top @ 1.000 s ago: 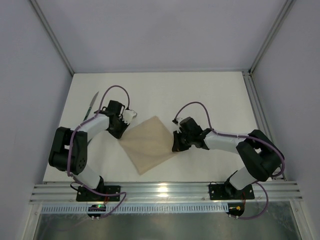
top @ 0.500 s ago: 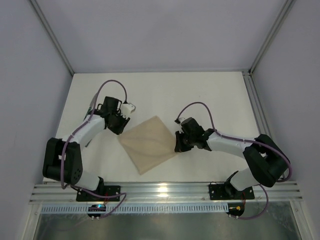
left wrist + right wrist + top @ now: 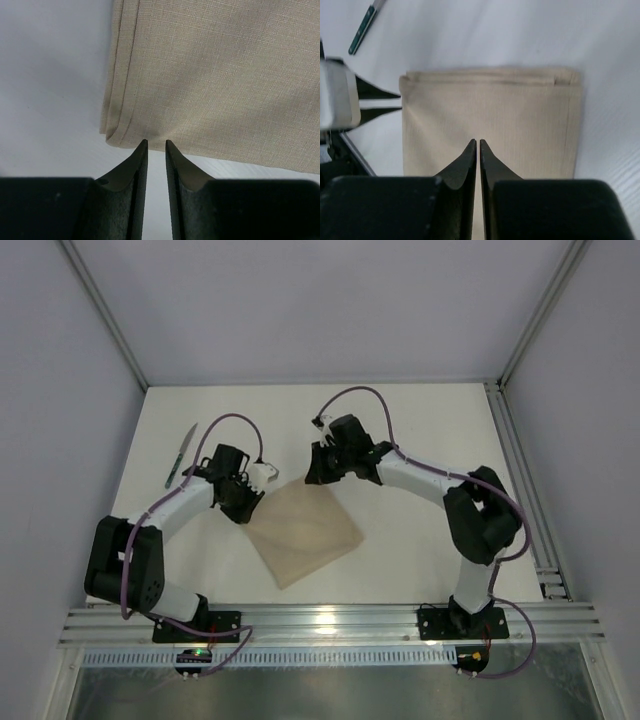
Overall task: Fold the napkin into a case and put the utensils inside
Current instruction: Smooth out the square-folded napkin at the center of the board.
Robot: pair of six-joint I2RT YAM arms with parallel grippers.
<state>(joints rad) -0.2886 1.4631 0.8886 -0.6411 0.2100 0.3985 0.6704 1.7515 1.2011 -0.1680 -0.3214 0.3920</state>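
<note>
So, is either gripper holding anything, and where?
Nothing looks held: the left gripper sits slightly open at the napkin corner, the right gripper shut above the flat cloth.

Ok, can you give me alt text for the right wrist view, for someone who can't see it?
A folded beige napkin lies flat on the white table, the almost shut right fingers above its near side. The left fingers, slightly apart, point at its left edge; a teal-handled utensil lies at top left.
</note>
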